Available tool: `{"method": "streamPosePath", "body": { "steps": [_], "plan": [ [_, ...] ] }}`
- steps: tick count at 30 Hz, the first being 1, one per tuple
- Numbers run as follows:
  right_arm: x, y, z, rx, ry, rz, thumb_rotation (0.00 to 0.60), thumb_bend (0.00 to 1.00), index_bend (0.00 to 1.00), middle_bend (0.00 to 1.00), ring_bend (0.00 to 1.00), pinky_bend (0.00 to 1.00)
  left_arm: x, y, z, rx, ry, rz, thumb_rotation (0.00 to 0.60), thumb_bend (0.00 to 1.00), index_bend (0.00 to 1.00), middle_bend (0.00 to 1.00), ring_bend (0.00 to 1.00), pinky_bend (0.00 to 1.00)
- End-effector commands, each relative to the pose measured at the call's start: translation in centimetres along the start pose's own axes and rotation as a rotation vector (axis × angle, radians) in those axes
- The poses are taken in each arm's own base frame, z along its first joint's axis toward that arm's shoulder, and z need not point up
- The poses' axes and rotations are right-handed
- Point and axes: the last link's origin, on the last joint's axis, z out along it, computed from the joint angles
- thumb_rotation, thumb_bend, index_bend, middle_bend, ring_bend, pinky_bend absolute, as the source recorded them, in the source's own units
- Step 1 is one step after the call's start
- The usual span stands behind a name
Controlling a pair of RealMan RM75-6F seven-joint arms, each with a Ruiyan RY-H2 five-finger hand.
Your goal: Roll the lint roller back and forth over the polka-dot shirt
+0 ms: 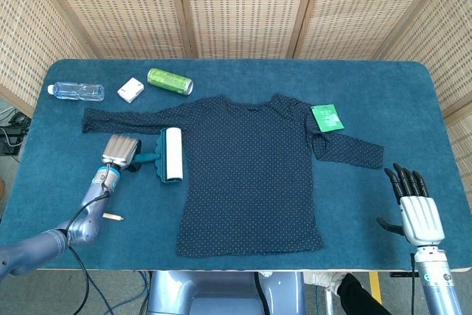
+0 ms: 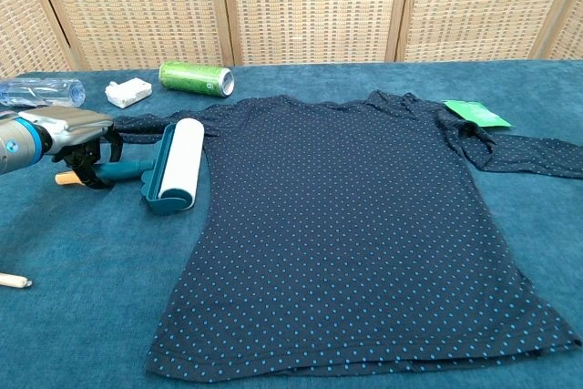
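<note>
The dark polka-dot shirt point(image 1: 251, 175) point(image 2: 355, 225) lies flat in the middle of the blue table, sleeves spread. At its left edge, beside the left sleeve, lies the lint roller point(image 1: 172, 153) point(image 2: 178, 163), a white roll in a teal frame. The teal handle points left. My left hand point(image 1: 120, 151) point(image 2: 77, 138) sits on that handle, fingers curled around it; the orange handle tip point(image 2: 64, 178) sticks out beyond the hand. My right hand point(image 1: 417, 208) hovers open near the table's front right corner, away from the shirt, and shows in the head view only.
A water bottle point(image 1: 77, 91) point(image 2: 41, 91), a white box point(image 1: 130, 89) point(image 2: 127, 93) and a green can point(image 1: 169, 81) point(image 2: 196, 77) lie at the back left. A green packet point(image 1: 327, 117) point(image 2: 475, 113) rests by the right sleeve. A small wooden stick point(image 1: 112, 216) point(image 2: 14, 281) lies front left.
</note>
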Motion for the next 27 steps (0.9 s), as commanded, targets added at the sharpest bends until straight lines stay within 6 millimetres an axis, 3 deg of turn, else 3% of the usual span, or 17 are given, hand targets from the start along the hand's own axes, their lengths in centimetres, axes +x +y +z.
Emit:
{"method": "streamPosePath", "body": {
  "steps": [1, 7, 15, 27],
  "plan": [
    [0.1, -0.1, -0.1, 0.004, 0.003, 0.002, 0.600, 0.03, 0.00, 0.00, 0.00, 0.00, 0.1, 0.2, 0.0, 0.000, 0.018, 0.013, 0.600, 0.58, 0.70, 0.79, 0.70, 0.70],
    [0.2, -0.1, -0.1, 0.007, 0.008, 0.011, 0.600, 0.03, 0.00, 0.00, 0.00, 0.00, 2.1, 0.2, -0.6, -0.027, 0.089, 0.018, 0.600, 0.64, 0.86, 0.82, 0.71, 0.70],
    [0.4, -0.1, -0.2, 0.007, 0.011, 0.022, 0.600, 0.03, 0.00, 0.00, 0.00, 0.00, 6.9, 1.1, -2.0, -0.112, 0.112, 0.105, 0.600, 0.65, 0.89, 0.82, 0.71, 0.70],
    [0.3, 0.5, 0.1, -0.014, -0.001, 0.024, 0.600, 0.03, 0.00, 0.00, 0.00, 0.00, 8.5, 3.9, -1.9, -0.135, 0.037, 0.188, 0.600, 0.65, 0.89, 0.82, 0.71, 0.70]
  ]
}}
